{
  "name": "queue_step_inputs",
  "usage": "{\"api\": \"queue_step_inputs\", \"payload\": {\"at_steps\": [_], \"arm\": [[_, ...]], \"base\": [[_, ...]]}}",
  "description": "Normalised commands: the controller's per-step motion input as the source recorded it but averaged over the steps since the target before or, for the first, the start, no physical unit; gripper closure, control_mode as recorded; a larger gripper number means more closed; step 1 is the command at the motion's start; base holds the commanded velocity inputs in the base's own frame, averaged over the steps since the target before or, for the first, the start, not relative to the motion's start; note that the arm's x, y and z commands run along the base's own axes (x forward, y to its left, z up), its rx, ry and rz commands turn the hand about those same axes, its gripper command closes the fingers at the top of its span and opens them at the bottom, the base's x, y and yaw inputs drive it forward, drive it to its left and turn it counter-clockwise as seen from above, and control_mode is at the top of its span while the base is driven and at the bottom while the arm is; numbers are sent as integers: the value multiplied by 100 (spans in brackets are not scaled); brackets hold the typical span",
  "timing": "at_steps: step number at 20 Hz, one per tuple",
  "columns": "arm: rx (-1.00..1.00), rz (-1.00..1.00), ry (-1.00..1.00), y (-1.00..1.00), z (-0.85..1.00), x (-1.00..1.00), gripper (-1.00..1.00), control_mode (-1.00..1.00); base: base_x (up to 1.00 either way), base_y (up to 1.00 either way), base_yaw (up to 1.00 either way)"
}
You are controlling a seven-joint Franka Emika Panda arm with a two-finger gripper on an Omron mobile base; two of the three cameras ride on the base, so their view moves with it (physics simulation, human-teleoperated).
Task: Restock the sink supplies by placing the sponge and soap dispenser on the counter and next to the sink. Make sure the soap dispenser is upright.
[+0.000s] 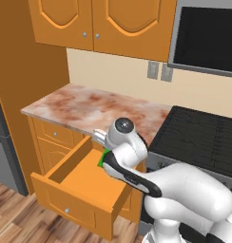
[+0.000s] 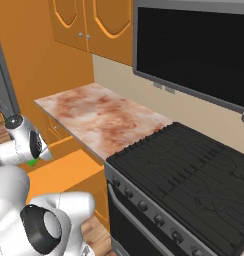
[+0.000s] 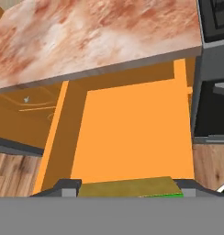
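My gripper (image 3: 127, 192) hangs over the open drawer (image 3: 132, 133) and is shut on the sponge (image 3: 127, 187), a flat green block whose top looks olive between the two fingertips (image 3: 68, 187). A sliver of the sponge (image 1: 104, 159) peeks out from behind my wrist in the left base view, and the sponge (image 2: 31, 162) shows as a small green spot in the right base view. The marbled counter (image 1: 99, 107) lies just beyond and above the drawer. The soap dispenser and the sink are out of view.
The orange drawer (image 1: 80, 185) stands pulled out below the counter edge, with bare floor inside. A black stovetop (image 1: 203, 137) adjoins the counter on the right. Wall cabinets (image 1: 103, 23) hang above, and a microwave (image 2: 194, 45) hangs over the stove.
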Motion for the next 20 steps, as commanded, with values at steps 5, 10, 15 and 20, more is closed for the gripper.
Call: {"api": "queue_step_inputs", "payload": {"at_steps": [5,10,15,20], "arm": [[0,-5,-6,-41,67,-59,100,-100],[0,0,-6,-77,39,-77,100,-100],[1,0,-2,-97,11,-77,100,-100],[2,0,0,-88,1,-31,100,-100]], "base": [[0,0,0],[0,0,0],[0,0,0],[0,0,0]]}}
